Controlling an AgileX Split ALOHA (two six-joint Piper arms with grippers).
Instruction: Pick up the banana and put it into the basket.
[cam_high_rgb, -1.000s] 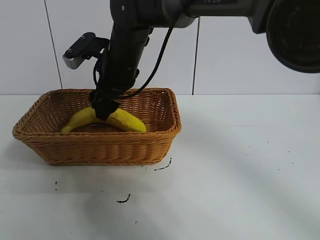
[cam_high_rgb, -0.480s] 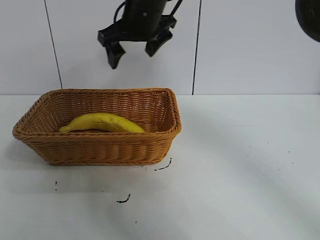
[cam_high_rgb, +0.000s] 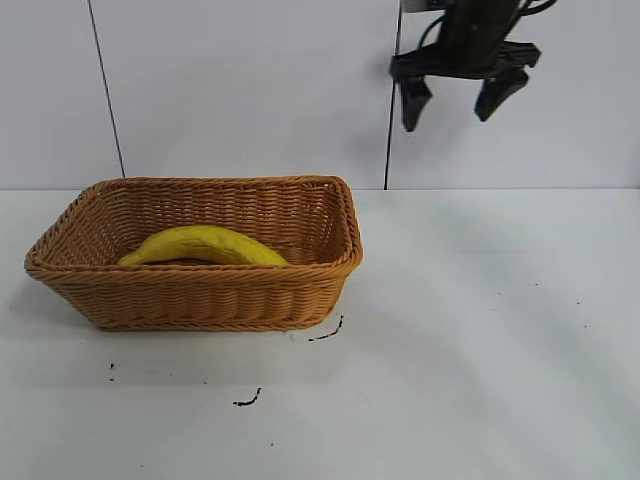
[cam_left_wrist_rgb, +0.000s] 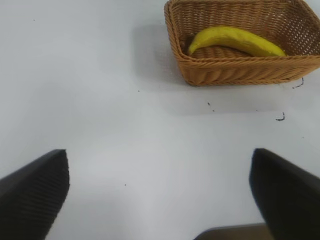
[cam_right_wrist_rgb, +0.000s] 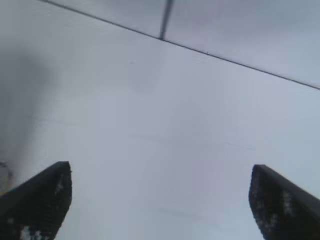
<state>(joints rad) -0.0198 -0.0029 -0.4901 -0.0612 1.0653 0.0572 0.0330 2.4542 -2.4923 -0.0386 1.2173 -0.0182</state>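
The yellow banana lies lengthwise inside the tan wicker basket on the left of the white table; nothing holds it. My right gripper is open and empty, high in the air to the right of the basket, in front of the back wall. In its own wrist view the right gripper is spread wide over bare table. My left gripper is open and empty, parked far from the basket, and its view shows the banana in it. The left gripper is out of the exterior view.
White table with a few small dark marks in front of the basket. A white panelled wall with vertical seams stands behind.
The right gripper let go of the banana in the basket, rose, then swung to the right, staying open. The banana settled flat in the basket.
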